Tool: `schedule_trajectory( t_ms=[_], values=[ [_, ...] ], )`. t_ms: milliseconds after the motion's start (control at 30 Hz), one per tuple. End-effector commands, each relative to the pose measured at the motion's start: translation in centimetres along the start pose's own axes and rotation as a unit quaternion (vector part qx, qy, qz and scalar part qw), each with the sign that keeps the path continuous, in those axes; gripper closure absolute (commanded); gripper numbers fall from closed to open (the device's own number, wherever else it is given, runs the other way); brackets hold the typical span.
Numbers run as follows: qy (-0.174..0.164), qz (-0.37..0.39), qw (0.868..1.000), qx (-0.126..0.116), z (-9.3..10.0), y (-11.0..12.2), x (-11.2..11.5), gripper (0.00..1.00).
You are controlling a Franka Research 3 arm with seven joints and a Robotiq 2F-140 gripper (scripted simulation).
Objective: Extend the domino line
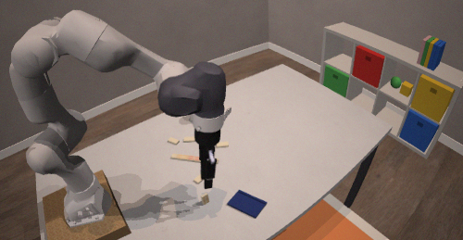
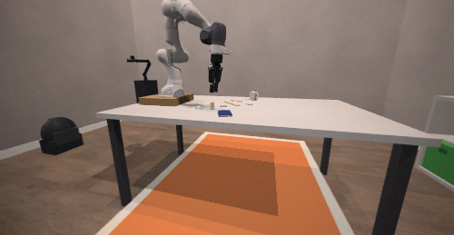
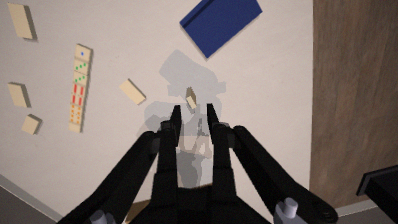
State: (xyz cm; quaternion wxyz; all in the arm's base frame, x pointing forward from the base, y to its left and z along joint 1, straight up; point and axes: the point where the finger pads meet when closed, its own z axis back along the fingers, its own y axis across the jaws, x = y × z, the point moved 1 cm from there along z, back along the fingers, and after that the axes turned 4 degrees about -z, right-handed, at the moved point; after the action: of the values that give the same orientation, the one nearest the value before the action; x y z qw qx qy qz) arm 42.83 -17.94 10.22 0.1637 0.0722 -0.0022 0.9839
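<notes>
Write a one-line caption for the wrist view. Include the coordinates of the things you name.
Open pincer (image 3: 194,112) above an upright domino (image 3: 191,102), the domino line (image 3: 78,89) and a blue tray-like object (image 3: 220,25) nearby.

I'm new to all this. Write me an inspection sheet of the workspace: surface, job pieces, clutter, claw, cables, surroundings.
Surface: pale table, shadowed under the arm.
Job pieces: domino line, face up; one domino standing upright; four others lying flat, patterns unseen.
Clutter: dark blue flat item; white mug toward the back.
Claw: partly open, above the standing domino, holding nothing.
Cables: nothing seen.
Surroundings: orange rug; shelf unit with colored bins.
</notes>
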Motion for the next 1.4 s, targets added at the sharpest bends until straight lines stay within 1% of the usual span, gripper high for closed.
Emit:
schedule_trajectory(
  t_ms=[0, 567, 633, 667, 733, 900, 967, 1000, 1167, 1367],
  values=[
    [-0.001, 0.003, 1.0, -0.002, 0.0, 0.0, 0.0, 0.67],
    [0.0, 0.001, 1.0, 0.0, 0.0, 0.0, 0.0, 0.67],
    [0.004, -0.031, 1.0, -0.001, -0.2, 0.0, 0.1, 0.67],
    [0.008, -0.069, 0.998, -0.003, -0.4, 0.0, 0.1, 0.67],
    [0.018, -0.158, 0.987, -0.008, -1.1, 0.0, 0.4, 0.67],
    [0.018, -0.234, 0.972, -0.026, -2.8, 0.3, 1.2, 0.67],
    [0.018, -0.234, 0.972, -0.026, -2.8, 0.3, 1.2, 0.67],
    [0.018, -0.275, 0.961, -0.033, -3.0, 0.4, 1.3, 0.67],
    [0.025, -0.351, 0.935, -0.045, -3.2, 0.5, 1.4, 0.67],
    [0.037, -0.432, 0.9, -0.051, -3.2, 0.5, 1.5, 0.67]
  ],
)
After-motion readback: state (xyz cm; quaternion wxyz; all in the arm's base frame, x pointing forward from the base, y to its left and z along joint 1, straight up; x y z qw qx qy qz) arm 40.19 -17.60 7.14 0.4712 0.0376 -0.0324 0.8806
